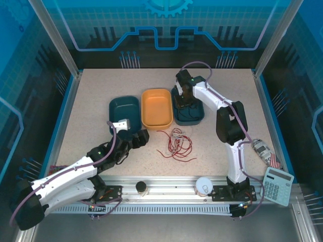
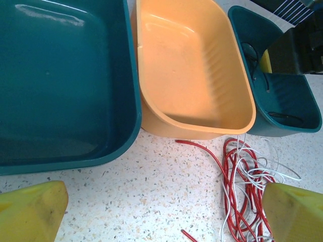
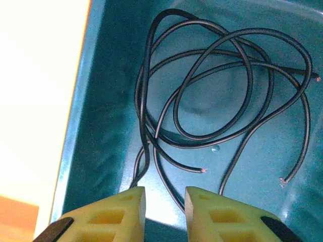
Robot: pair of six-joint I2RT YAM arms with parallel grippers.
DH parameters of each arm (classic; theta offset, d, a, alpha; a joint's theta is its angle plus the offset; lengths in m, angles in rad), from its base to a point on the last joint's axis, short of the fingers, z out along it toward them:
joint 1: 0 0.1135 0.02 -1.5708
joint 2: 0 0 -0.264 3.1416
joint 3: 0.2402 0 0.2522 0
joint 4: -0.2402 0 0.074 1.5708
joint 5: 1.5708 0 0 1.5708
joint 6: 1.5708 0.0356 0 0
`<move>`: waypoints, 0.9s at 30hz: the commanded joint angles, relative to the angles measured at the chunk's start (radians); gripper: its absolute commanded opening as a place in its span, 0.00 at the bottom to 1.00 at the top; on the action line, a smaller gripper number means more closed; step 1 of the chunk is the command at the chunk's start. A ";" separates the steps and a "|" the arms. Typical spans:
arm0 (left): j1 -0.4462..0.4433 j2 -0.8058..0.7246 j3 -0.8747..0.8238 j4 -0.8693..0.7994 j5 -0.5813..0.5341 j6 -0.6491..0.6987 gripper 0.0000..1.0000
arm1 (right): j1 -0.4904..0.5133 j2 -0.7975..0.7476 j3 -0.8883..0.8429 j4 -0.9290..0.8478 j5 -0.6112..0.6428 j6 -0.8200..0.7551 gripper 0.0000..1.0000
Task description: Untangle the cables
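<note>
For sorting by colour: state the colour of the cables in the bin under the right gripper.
Black cables; clearest in the right wrist view.

Table [image 1: 91, 111]: beige, flecked with dark and pale speckles
Left tray [image 1: 126, 107]: dark teal, plain
Middle tray [image 1: 156, 108]: orange, plain
Right tray [image 1: 199, 115]: dark teal
Cables on the table [image 1: 175, 143]: red and white strands
Cables in the right tray [image 3: 141, 101]: black, coppery tips
Left gripper [image 2: 164, 196]: yellow fingers, grey smudges
Right gripper [image 3: 165, 194]: yellow fingers, black patches at the base
Arms [image 1: 65, 179]: white and black shells, purple cable
Calculator [image 1: 278, 184]: pale grey, dark keys
</note>
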 commanded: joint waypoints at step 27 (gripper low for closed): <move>-0.111 0.595 0.497 -0.003 0.387 0.501 0.88 | -0.005 -0.774 -0.663 0.168 0.145 0.176 0.67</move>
